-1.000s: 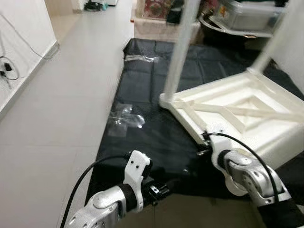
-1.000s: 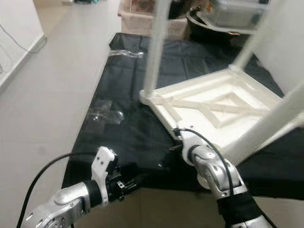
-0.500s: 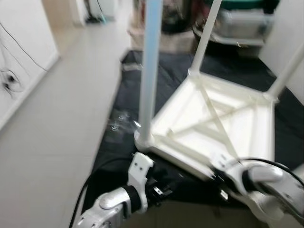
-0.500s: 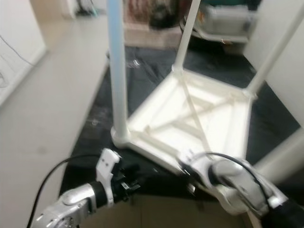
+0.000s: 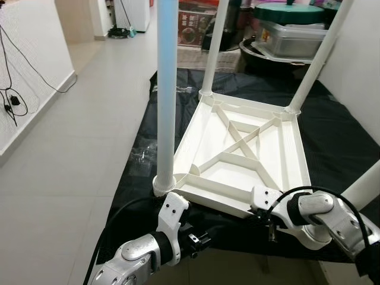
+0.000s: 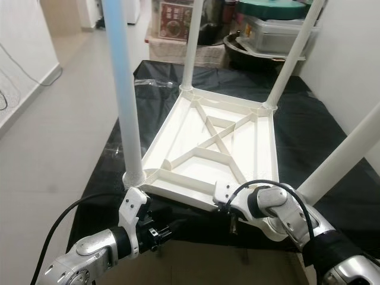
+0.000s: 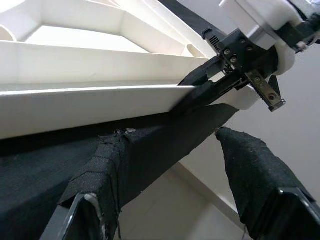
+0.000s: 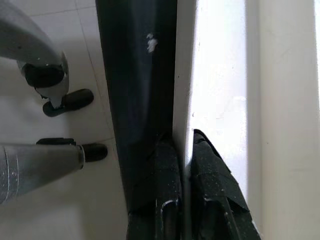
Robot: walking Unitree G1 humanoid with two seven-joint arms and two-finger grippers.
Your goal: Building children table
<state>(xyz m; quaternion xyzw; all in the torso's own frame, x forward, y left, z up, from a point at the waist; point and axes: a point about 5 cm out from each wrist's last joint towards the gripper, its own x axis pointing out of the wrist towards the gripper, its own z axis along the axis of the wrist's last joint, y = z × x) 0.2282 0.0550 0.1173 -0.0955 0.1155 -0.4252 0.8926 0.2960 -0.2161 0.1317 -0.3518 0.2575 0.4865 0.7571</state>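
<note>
Table (image 5: 249,154), upturned with four legs, edge pinched by right gripper (image 8: 182,145); left gripper (image 7: 175,165) spread.

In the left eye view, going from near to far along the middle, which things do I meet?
Right hand gripping the near rim → upturned white table on a black sheet → far legs → grey bin with a green lid.
</note>
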